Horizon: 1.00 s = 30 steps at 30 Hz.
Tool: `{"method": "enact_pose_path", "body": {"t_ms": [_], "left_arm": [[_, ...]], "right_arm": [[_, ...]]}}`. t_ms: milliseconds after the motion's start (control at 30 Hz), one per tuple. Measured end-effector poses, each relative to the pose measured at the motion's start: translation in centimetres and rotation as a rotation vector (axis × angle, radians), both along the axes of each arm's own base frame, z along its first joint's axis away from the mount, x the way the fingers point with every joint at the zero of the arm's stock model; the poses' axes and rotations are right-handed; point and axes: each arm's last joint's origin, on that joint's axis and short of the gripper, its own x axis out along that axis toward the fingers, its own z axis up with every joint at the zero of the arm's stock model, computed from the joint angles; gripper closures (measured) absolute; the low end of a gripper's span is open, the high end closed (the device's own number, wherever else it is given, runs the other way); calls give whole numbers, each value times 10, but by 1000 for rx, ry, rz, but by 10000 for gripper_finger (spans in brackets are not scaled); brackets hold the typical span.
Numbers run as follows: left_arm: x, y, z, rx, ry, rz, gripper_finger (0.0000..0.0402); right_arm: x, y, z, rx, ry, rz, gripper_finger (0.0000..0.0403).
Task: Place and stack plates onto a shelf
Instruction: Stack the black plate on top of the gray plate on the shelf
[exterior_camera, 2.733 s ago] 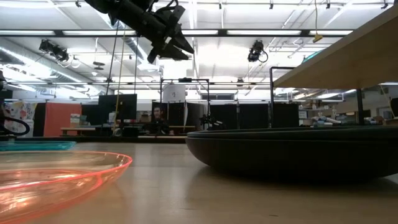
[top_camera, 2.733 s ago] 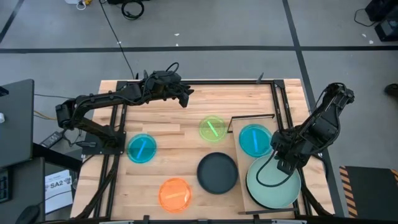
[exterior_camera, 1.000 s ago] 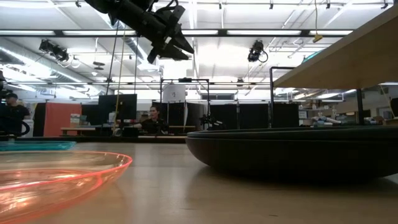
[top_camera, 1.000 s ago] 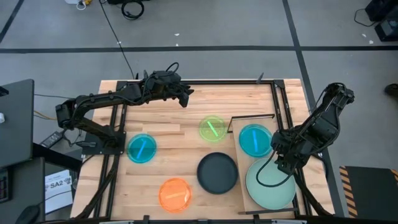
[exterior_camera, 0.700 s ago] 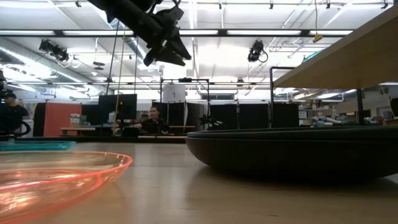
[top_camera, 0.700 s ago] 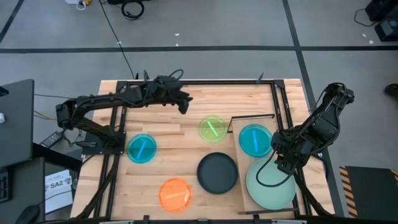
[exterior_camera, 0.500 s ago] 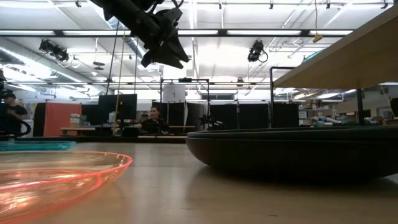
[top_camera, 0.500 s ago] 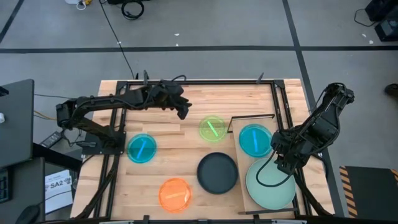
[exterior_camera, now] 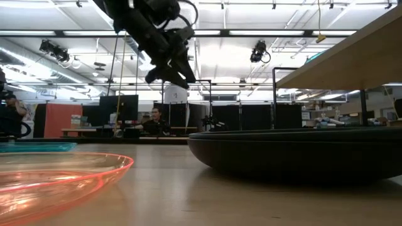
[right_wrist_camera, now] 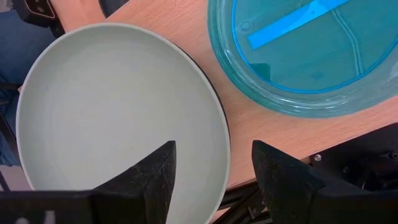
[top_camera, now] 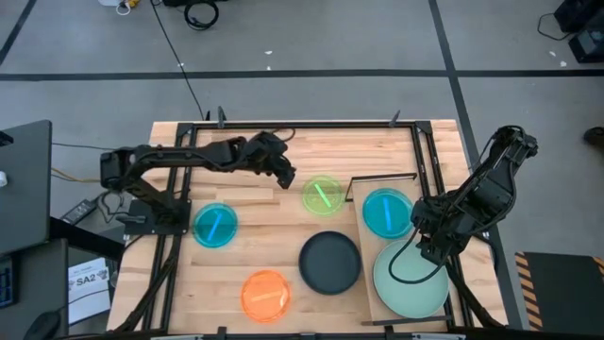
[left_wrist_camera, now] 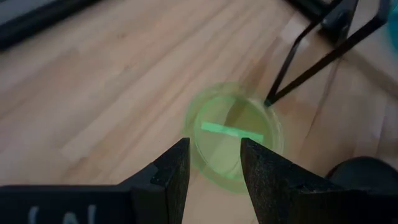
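Observation:
My left gripper (top_camera: 283, 176) hangs open above the table, just left of the lime green plate (top_camera: 323, 195), which lies flat on the tabletop; in the left wrist view that plate (left_wrist_camera: 233, 134) shows beyond the open fingers. My right gripper (top_camera: 430, 251) stands open over the pale mint plate (top_camera: 411, 280). That mint plate (right_wrist_camera: 112, 118) lies on a dark plate whose rim (right_wrist_camera: 219, 112) shows under it, on the shelf (top_camera: 370, 274). A cyan plate (top_camera: 386, 212) also lies on the shelf. A black plate (top_camera: 330, 262), an orange plate (top_camera: 265, 295) and a second cyan plate (top_camera: 216, 225) lie on the table.
A black metal frame (top_camera: 382, 178) stands at the shelf's far end, close to the lime green plate, its leg (left_wrist_camera: 283, 74) right by the plate's rim. Black rails (top_camera: 170, 274) run along the table's left and right sides. A person sits in the room behind (exterior_camera: 156, 119).
My left gripper has come down and moved toward the table's near edge and a little right, toward the lime green plate, staying open. My right gripper has let go of the mint plate, which has settled a little; the other plates have not moved.

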Motion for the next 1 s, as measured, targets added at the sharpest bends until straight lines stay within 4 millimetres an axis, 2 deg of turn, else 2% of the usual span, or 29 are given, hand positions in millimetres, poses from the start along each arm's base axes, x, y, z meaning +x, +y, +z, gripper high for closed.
{"method": "enact_pose_path", "body": {"t_ms": [300,633,1000], "left_arm": [[13,-22,-17,-125,29,-87,253],[24,-71,-25,-167,44,-194,253],[34,-117,-37,-104,36,-248,253]], "right_arm": [[0,0,0,0,0,0,187],[1,-1,0,-32,-36,-15,187],[3,1,1,-16,-50,-16,187]]}}
